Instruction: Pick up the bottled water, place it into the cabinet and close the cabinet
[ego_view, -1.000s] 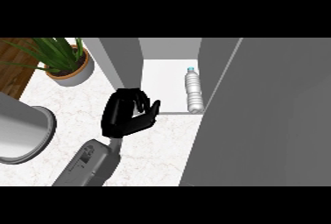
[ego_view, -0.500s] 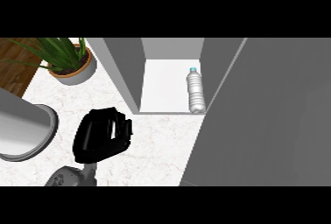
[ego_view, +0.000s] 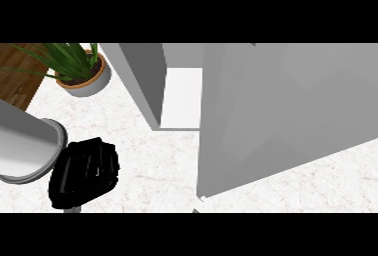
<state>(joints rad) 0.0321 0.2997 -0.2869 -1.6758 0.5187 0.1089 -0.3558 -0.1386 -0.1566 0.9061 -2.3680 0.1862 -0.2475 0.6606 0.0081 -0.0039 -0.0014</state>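
Behind the cabinet door, the bottled water cannot be seen: the big grey panel covers most of the cabinet's mouth and leaves only a narrow white strip of the cabinet floor showing, and that strip holds nothing visible. Whether the bottle lies deeper inside, hidden by the door, cannot be told from this view. Judging by the door's position, the placing step seems finished and the closing is partway along; the door is not yet flush against the cabinet's side wall, so swinging it fully shut appears to be what is left.

Left of the cabinet wall and nearer the viewer, the left hand hangs over the white marbled counter, its black fingers curled in and grasping nothing. The right hand does not show. Just left of that hand stands a grey cylindrical container, its contents not visible. Farther back, left of the cabinet, a potted plant sits on the counter.
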